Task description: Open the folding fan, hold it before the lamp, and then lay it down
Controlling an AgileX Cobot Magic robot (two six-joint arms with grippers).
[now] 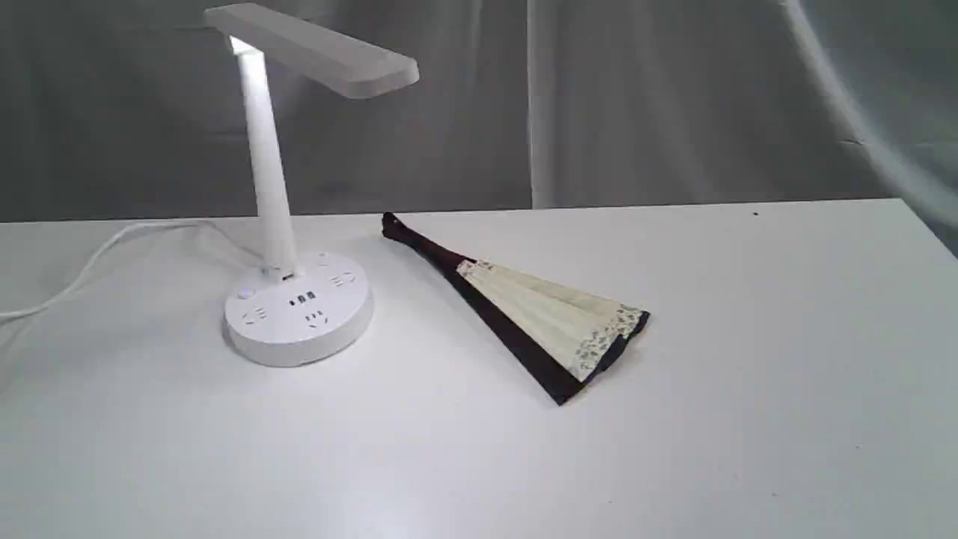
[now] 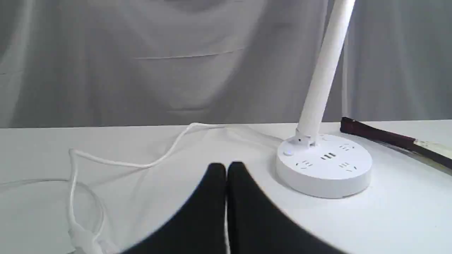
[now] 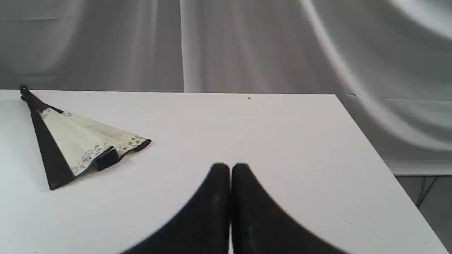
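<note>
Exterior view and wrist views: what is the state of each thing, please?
folding fan, partly open, lying on the table, not held
lamp, upright, seemingly lit
left end effector, shut, empty
right end effector, shut, empty

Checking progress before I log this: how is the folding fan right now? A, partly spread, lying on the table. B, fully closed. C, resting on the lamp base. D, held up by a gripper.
A: the folding fan lies on the table, pleats partly spread, clear of the lamp.
</note>
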